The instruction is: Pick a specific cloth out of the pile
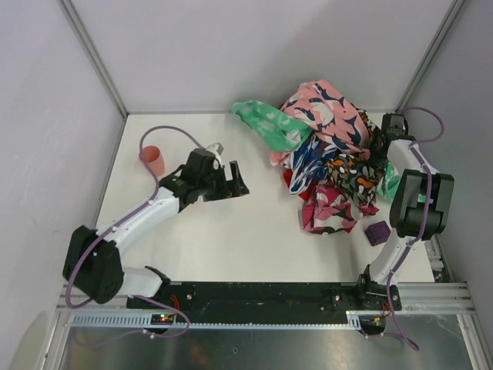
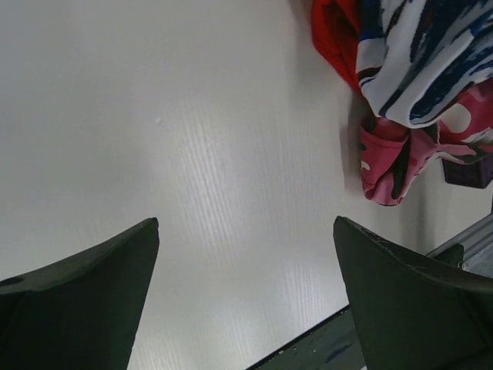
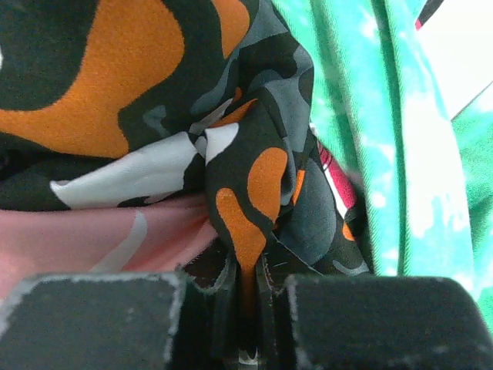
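Note:
The pile (image 1: 331, 154) of patterned cloths lies at the back right of the table. My right gripper (image 3: 248, 308) is shut on a fold of the orange-black-white camouflage cloth (image 3: 254, 177), pinched tight between the jaws. Pink cloth (image 3: 92, 239) lies to its left and mint green cloth (image 3: 385, 116) to its right. From above, the right gripper (image 1: 379, 146) is partly buried in the pile's right side. My left gripper (image 1: 235, 185) hovers open over bare table left of the pile, nothing between its fingers (image 2: 108, 270). The pile's edge (image 2: 416, 69) shows at the upper right of the left wrist view.
A pink cup (image 1: 152, 159) stands at the left side of the table. A small purple object (image 1: 377, 232) sits just in front of the pile, beside the right arm. Walls enclose the table on three sides; a black rail (image 1: 262, 293) runs along the near edge.

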